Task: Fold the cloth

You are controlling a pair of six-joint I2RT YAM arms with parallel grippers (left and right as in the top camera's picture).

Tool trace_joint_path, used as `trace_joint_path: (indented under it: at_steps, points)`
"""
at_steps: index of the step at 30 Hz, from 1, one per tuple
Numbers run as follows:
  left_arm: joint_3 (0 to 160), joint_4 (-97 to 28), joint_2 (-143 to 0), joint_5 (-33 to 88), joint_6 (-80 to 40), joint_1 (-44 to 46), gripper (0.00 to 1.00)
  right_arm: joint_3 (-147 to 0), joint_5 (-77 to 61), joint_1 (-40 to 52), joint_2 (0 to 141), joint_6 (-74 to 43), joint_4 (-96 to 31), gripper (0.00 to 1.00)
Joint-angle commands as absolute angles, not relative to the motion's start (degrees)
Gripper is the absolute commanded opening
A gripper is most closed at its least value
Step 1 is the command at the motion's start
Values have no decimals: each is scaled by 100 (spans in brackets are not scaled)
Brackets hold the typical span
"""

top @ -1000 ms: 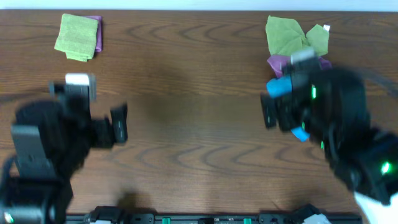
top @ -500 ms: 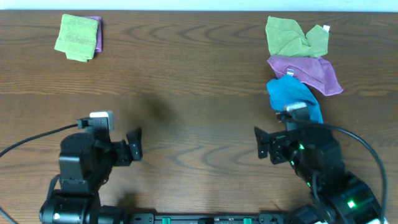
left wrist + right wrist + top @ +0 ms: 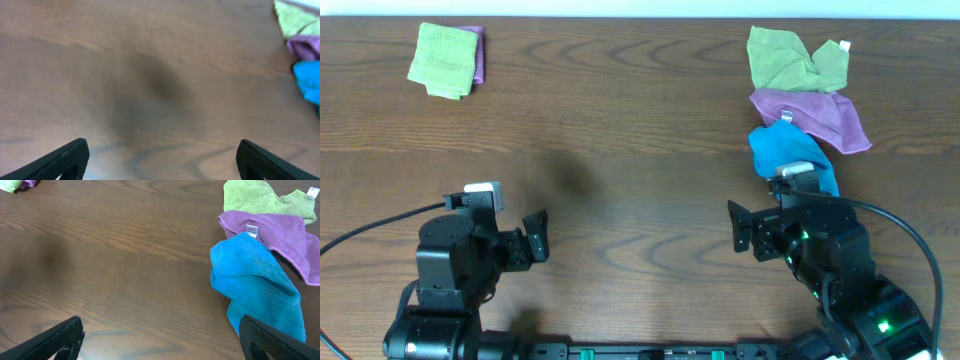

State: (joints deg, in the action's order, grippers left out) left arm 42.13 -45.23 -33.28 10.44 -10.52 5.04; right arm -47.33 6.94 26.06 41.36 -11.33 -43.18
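Note:
Three crumpled cloths lie in a row at the right: a green one (image 3: 795,57), a purple one (image 3: 815,112) and a blue one (image 3: 790,152). They also show in the right wrist view, green (image 3: 255,200), purple (image 3: 280,232) and blue (image 3: 257,280). My right gripper (image 3: 740,228) is open and empty, just in front of the blue cloth. My left gripper (image 3: 535,238) is open and empty over bare table at the front left. A folded green cloth on a purple one (image 3: 445,58) lies at the far left.
The brown wooden table (image 3: 620,130) fills the view. In the left wrist view the three cloths show at the right edge, with the blue one (image 3: 307,82) lowest. A black cable (image 3: 370,228) runs from the left arm.
Both arms pulled back toward the front edge a second ago, uncovering the blue cloth. In the last half second they have barely moved.

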Motion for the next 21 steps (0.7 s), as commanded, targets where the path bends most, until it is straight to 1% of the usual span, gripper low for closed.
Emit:
trace_joint_path:
  at_steps: [1, 8, 12, 16, 21]
  points:
    - [4311, -4703, -3336, 989, -1074, 523, 95, -4803, 661, 2633, 4139, -1219, -4329, 99]
    - [4311, -4991, -3336, 945, -1066, 523, 95, -4803, 661, 2633, 4136, -1219, -4329, 99]
    - [4305, -4890, -3175, 473, -626, 473, 95, -4803, 661, 2633, 4136, -1219, -4329, 99]
    - [3844, -4235, -2641, 456, 73, 215, 95, -4803, 661, 2633, 4139, -1221, -4329, 99]
    - [2641, -3183, -1658, 816, 134, -12, 95, -4803, 661, 2633, 4136, -1221, -4329, 99]
